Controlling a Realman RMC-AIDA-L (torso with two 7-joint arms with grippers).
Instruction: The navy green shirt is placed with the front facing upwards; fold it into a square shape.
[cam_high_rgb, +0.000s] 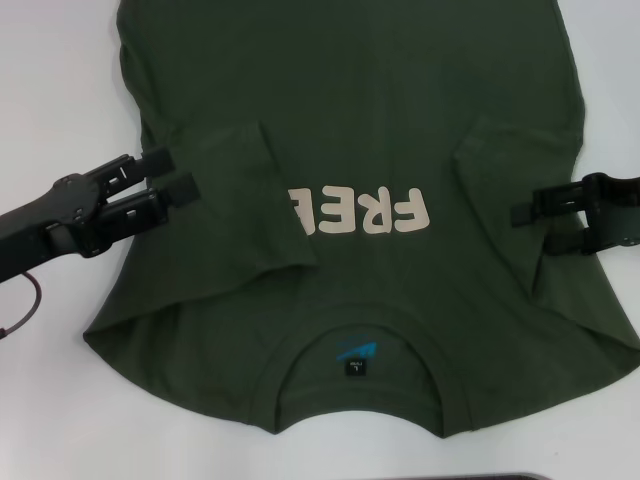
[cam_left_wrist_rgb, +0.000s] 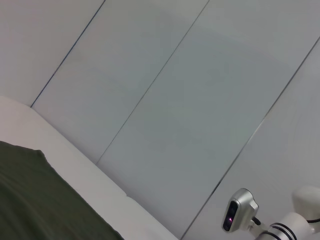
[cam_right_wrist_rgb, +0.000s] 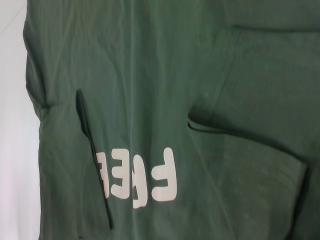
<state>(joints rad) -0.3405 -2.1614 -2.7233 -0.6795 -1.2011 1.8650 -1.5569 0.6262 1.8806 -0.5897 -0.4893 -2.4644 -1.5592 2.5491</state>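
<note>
The navy green shirt (cam_high_rgb: 350, 120) lies spread front up on the white table (cam_high_rgb: 60, 100), collar and teal label (cam_high_rgb: 356, 357) nearest me. Both short sleeves are folded inward onto the chest: the left sleeve (cam_high_rgb: 240, 200) covers the end of the cream lettering (cam_high_rgb: 375, 212), and the right sleeve (cam_high_rgb: 500, 170) lies beside its start. My left gripper (cam_high_rgb: 178, 172) hovers open at the shirt's left edge, holding nothing. At the shirt's right edge my right gripper (cam_high_rgb: 530, 229) is also open and empty. The right wrist view shows the shirt (cam_right_wrist_rgb: 150, 75) with the lettering (cam_right_wrist_rgb: 145, 177).
Bare white table borders the shirt on both sides. A red cable (cam_high_rgb: 25, 305) hangs under my left arm. The left wrist view shows a shirt corner (cam_left_wrist_rgb: 40, 200), the table edge (cam_left_wrist_rgb: 75, 165), grey wall panels and a white device (cam_left_wrist_rgb: 240, 215).
</note>
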